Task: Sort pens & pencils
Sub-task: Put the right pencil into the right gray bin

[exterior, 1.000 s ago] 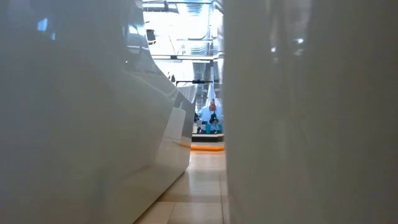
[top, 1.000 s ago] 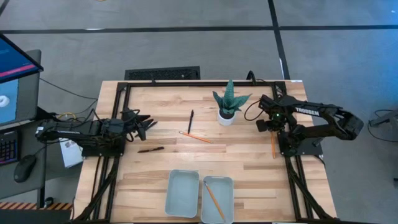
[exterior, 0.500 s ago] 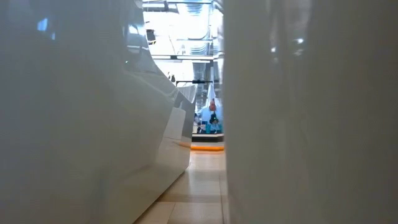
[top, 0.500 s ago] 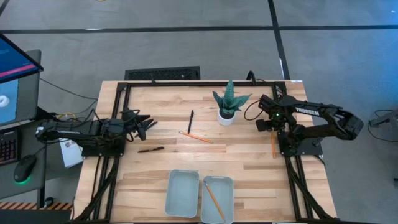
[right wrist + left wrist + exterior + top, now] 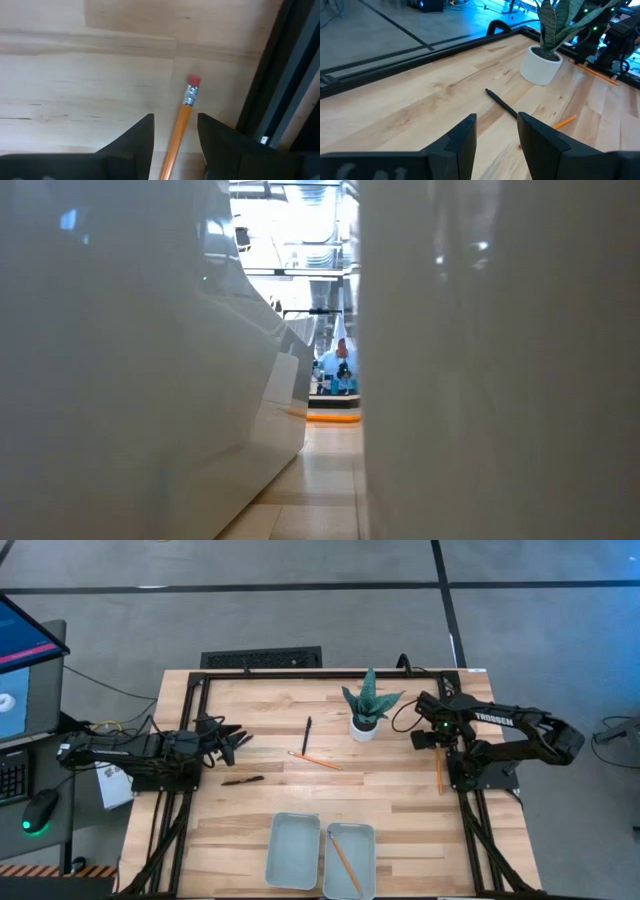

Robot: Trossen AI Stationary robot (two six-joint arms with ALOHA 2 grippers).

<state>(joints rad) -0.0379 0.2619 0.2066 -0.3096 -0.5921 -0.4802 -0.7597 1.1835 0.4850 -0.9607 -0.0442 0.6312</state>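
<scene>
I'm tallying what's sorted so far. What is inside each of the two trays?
The right tray holds one orange pencil, lying lengthwise. The left tray shows only its bare pale floor. From above, both floors are fully visible, so nothing is covered.

Low view blocked by pale trays

Even, soft overhead light falls on the tabletop, with only faint shadows. From table height, pale walls close to the lens are blurred, and bright ceiling glare shows in the gap between them. Near the plant, a blue glow tints the background. The wrist cameras' own fingers look soft.
</scene>
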